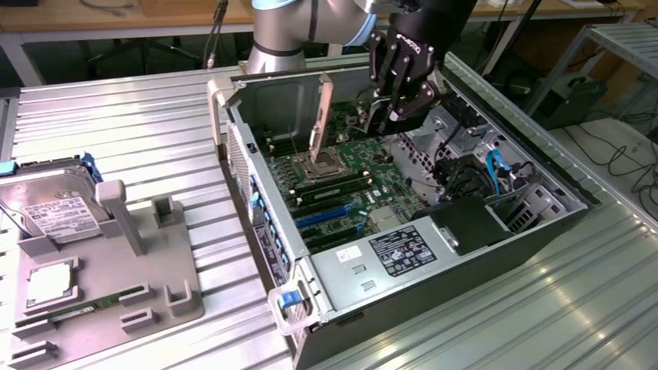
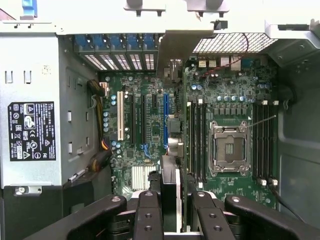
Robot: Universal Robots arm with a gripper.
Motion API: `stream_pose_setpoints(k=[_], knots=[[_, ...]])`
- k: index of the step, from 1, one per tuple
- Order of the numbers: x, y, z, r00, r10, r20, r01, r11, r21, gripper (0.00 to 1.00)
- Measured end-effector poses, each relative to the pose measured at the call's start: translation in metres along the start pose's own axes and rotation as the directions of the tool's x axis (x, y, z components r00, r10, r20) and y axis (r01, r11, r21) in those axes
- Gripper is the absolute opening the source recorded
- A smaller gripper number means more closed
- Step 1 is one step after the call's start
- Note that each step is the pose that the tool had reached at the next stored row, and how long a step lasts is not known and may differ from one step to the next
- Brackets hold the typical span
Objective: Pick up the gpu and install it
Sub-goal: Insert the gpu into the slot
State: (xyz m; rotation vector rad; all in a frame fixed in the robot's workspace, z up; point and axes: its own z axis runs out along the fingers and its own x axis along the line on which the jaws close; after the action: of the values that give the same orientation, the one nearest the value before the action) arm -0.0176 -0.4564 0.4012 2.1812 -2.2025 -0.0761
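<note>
My gripper (image 1: 397,108) hangs over the open computer case (image 1: 411,308), shut on the gpu (image 1: 322,116). The card is held on edge, and its long silver end bracket points down toward the case's rear wall. In the wrist view the gpu (image 2: 171,182) runs as a thin dark edge away from my gripper (image 2: 172,207), with its bracket (image 2: 181,47) at the far end. It hovers above the motherboard (image 2: 145,125), just beside the blue expansion slot (image 2: 165,117) and apart from it. Black fingers (image 2: 148,212) clamp it on both sides.
An open CPU socket (image 2: 229,147) and RAM slots lie beside the card. The power supply (image 2: 31,131) fills one end of the case. On the exterior view's left, a grey tray (image 1: 154,277) holds a hard drive (image 1: 52,212) and a green RAM stick (image 1: 92,304).
</note>
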Motion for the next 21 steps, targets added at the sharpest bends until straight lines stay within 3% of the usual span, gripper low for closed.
stream_pose_setpoints(k=[21], knots=[[0.0,-0.0006,0.0089,1.0,0.0,0.0001,0.0,1.0,-0.0016,0.28]])
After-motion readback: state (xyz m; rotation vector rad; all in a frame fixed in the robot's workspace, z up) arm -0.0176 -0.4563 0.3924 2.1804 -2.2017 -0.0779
